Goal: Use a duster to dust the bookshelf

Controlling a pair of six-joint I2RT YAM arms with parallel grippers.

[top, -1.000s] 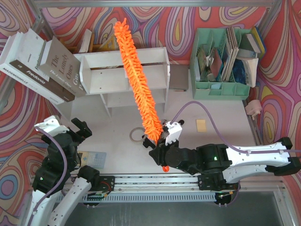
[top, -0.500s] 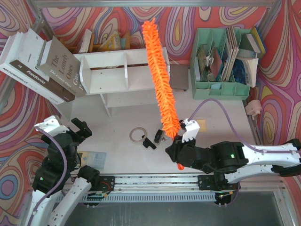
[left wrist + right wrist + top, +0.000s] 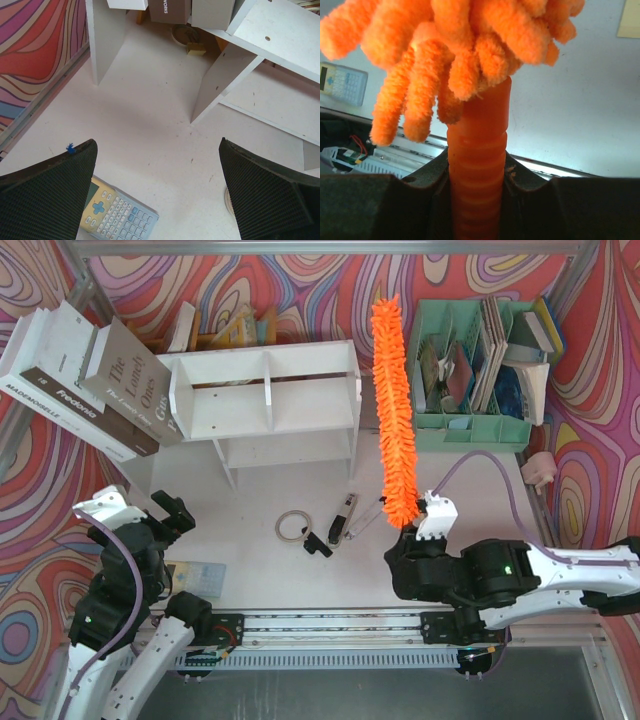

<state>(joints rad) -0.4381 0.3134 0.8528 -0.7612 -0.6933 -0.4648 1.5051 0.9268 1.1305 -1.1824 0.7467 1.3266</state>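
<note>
We see the right gripper [image 3: 418, 538] clamped on the duster [image 3: 393, 410]. In the wrist view its jaws press against both sides of the ribbed orange handle [image 3: 479, 150], with the fluffy strands bunched directly above them. From that grip the duster stretches away from the arms and runs just beside the right end of the bookshelf [image 3: 265, 405], between it and the mint green organiser [image 3: 470, 430]. We cannot tell whether it touches the shelf's end panel. Its tip reaches past the bookshelf's far edge. The gripper itself sits off the bookshelf's near right corner, well apart from it. The left gripper [image 3: 160, 190] hangs off the bookshelf's near left corner with fingers spread wide, holding nothing, above a calculator [image 3: 117, 212].
</note>
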